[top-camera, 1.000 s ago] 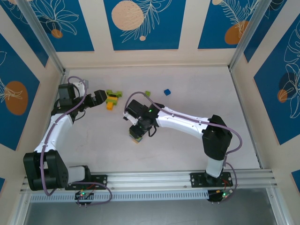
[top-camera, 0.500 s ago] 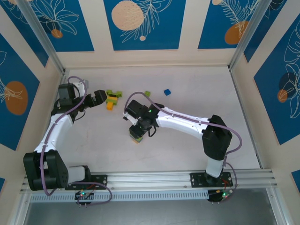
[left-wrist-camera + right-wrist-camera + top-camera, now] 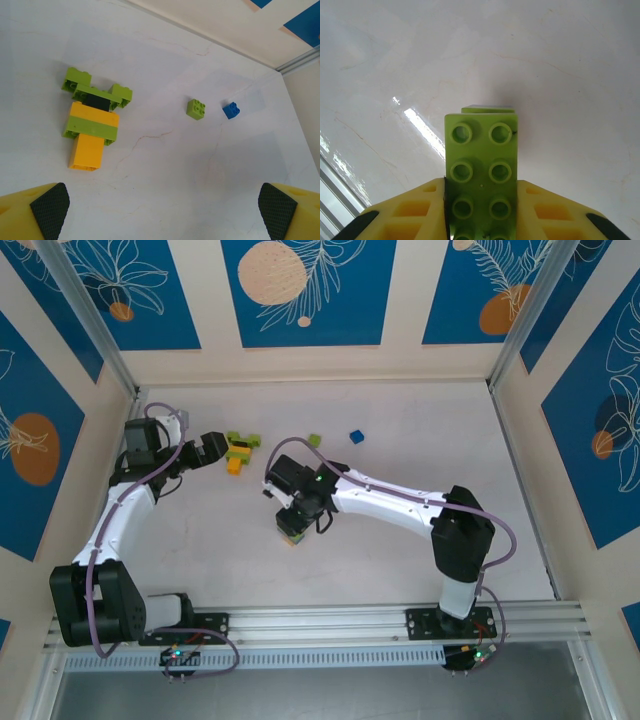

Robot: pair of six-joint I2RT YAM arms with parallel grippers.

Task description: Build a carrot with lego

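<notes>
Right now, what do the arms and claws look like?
Left arm and right arm: white links, black joints, purplish-grey cables looped alongside. Green light near the right wrist. Claw fingers are yellow, with black cross-hatched pads.

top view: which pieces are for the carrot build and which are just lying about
For the job: half-built orange and lime carrot; long lime brick; probably the loose lime brick.
Just lying about: blue brick, likely.
</notes>
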